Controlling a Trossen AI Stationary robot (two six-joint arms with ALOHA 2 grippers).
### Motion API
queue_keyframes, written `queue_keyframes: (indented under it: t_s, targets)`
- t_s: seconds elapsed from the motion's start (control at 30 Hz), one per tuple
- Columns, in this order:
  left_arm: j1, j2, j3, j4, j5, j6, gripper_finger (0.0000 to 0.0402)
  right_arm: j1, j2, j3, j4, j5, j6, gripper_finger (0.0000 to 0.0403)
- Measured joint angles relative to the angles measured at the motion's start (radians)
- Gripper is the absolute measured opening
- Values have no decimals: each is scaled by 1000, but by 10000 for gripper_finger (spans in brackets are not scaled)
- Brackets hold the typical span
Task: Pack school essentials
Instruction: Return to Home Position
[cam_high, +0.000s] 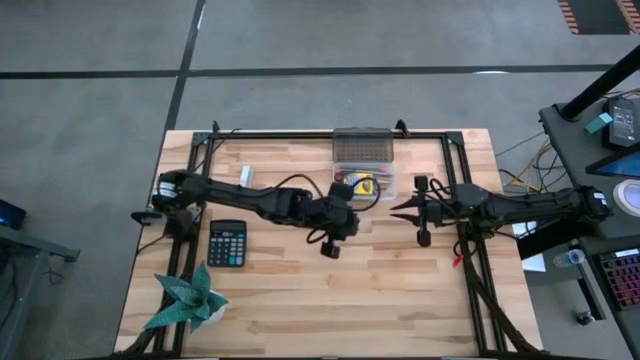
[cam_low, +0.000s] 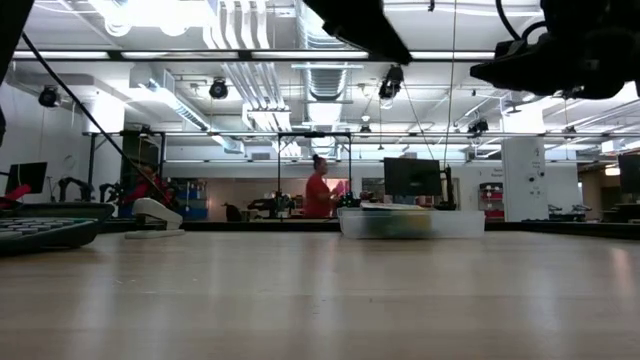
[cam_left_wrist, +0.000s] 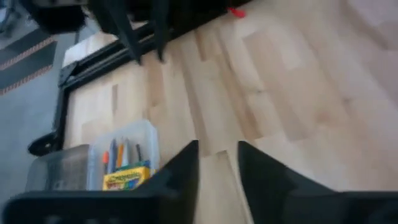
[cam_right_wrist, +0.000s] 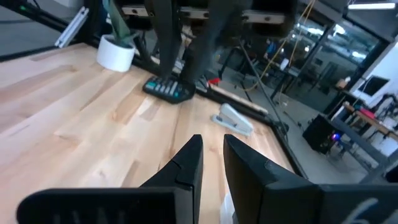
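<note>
A clear plastic box (cam_high: 365, 165) stands at the table's far middle. Inside it lie the yellow-green crayon box (cam_high: 362, 185) and thin pens and pencils (cam_left_wrist: 121, 152). In the left wrist view the crayon box (cam_left_wrist: 127, 178) sits at the box's near end. My left gripper (cam_high: 350, 205) hovers just near of the box, open by a narrow gap (cam_left_wrist: 217, 163) with nothing in it. My right gripper (cam_high: 400, 208) hovers to the right of the box, pointing left, also open by a narrow gap (cam_right_wrist: 212, 149) and empty. Scissors, note pad and eraser do not show.
A black calculator (cam_high: 227, 243) and a green potted plant (cam_high: 185, 300) lie at the near left. A white stapler (cam_high: 250, 177) lies at the far left. Black frame rails (cam_high: 470, 270) run along both sides. Bare wood spans the near middle. A person (cam_low: 318, 192) stands far behind.
</note>
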Motion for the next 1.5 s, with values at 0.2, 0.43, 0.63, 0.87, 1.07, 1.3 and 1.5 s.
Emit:
queue_keyframes:
  t_s: [0.2, 0.43, 0.63, 0.87, 1.07, 1.3, 1.5]
  targets:
    - [-11, -120, -191, 81, 9, -23, 7, 11, -67, -6, -22, 1, -5, 54]
    - [-10, -329, -507, 360, 8, -50, 12, 11, -165, -46, -32, 37, -11, 54]
    - [-9, -551, -759, 526, -38, -52, 12, 11, -224, -66, -33, 38, -17, 54]
    - [-8, -828, -1037, 720, -77, -78, 12, 11, -242, -68, -44, 53, -19, 54]
    - [-8, -1041, -1234, 837, -144, -81, 12, 11, -241, -69, -52, 54, -22, 54]
    - [-8, -1245, -1389, 841, -177, -149, 12, 11, -254, -89, -31, 53, -38, 54]
    - [-8, -1373, -1471, 842, -177, -180, 12, 11, -302, -163, 108, 45, -42, 54]
